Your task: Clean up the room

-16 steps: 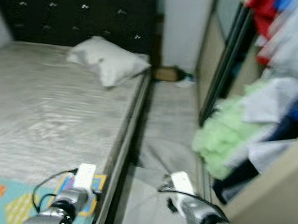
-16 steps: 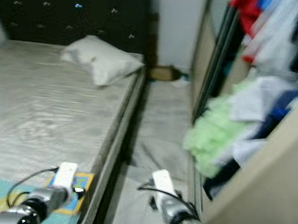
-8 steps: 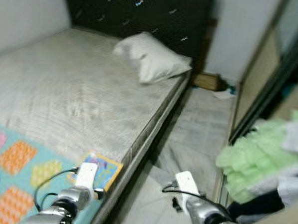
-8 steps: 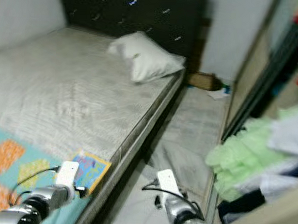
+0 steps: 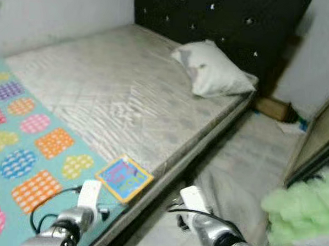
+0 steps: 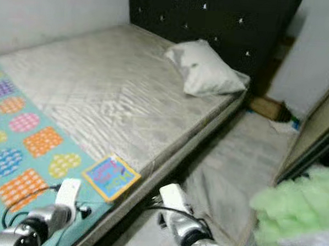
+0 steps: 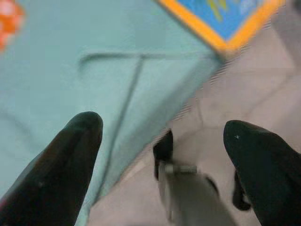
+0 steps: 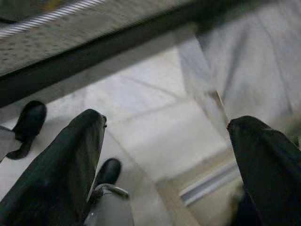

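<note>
Both tools, left tool (image 7: 162, 136) and right tool (image 8: 167, 150), gape empty; pillow (image 5: 214, 70) white, rumpled.

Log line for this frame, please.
scene: bedroom | left gripper: open, empty | right gripper: open, empty | pillow on bed | green cloth by wardrobe

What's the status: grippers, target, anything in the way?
Left gripper open, empty, low over the teal blanket. Right gripper open, empty, over the floor. Grey marble floor lies beside the bed; green clothes spill alongside.
</note>
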Tool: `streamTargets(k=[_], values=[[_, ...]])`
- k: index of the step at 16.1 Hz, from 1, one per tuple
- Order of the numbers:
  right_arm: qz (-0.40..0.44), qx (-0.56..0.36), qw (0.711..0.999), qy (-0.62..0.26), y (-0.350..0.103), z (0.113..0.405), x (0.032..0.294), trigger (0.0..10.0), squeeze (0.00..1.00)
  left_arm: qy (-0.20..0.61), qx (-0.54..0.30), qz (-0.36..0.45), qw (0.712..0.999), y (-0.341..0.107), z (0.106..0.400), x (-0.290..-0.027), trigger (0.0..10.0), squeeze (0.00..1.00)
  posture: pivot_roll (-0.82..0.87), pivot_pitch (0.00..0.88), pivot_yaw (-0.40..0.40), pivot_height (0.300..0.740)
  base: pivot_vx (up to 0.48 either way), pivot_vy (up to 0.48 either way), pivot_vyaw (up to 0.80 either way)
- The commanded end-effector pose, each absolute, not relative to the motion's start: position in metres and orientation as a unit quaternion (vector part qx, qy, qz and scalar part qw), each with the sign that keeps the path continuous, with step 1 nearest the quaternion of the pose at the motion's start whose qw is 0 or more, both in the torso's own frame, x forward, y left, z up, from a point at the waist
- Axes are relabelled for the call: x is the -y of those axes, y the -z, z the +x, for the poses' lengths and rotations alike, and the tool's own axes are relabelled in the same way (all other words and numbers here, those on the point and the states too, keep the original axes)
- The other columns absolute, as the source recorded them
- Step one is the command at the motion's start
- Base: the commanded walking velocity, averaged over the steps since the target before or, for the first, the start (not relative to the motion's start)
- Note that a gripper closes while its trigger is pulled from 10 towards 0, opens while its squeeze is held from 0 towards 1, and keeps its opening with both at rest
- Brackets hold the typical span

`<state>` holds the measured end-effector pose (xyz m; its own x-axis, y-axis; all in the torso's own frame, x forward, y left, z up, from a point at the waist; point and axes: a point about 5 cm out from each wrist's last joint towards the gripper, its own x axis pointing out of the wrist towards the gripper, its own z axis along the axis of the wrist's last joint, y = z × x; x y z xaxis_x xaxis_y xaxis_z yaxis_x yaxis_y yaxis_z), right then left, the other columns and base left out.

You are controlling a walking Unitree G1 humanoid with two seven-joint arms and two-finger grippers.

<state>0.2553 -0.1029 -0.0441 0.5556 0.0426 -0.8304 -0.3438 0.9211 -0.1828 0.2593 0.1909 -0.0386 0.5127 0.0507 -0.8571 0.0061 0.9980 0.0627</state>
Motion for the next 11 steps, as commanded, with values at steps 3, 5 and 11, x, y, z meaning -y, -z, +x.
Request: streamTargets(k=[3,5,11], values=[[-0.175,-0.462,0.863,-0.103,0.0453,0.2552,0.1149,10.0,0.00,-0.005,-0.495,0.021,0.869,0.0403,0.2589,-0.1813,10.0,0.00,-0.06,0.000,-0.064,0.740,0.000,0.000,0.80],[-0.176,-0.461,0.863,-0.104,0.0451,0.2555,0.1150,10.0,0.00,-0.004,-0.494,0.021,0.869,0.0402,0.2591,-0.1809,10.0,0.00,-0.07,0.000,-0.062,0.740,0.000,0.000,0.80],[-0.183,-0.454,0.865,-0.113,0.0432,0.2580,0.1131,10.0,0.00,-0.005,-0.491,0.019,0.871,0.0393,0.2605,-0.1799,10.0,0.00,-0.06,0.000,-0.065,0.740,0.000,0.000,0.80]])
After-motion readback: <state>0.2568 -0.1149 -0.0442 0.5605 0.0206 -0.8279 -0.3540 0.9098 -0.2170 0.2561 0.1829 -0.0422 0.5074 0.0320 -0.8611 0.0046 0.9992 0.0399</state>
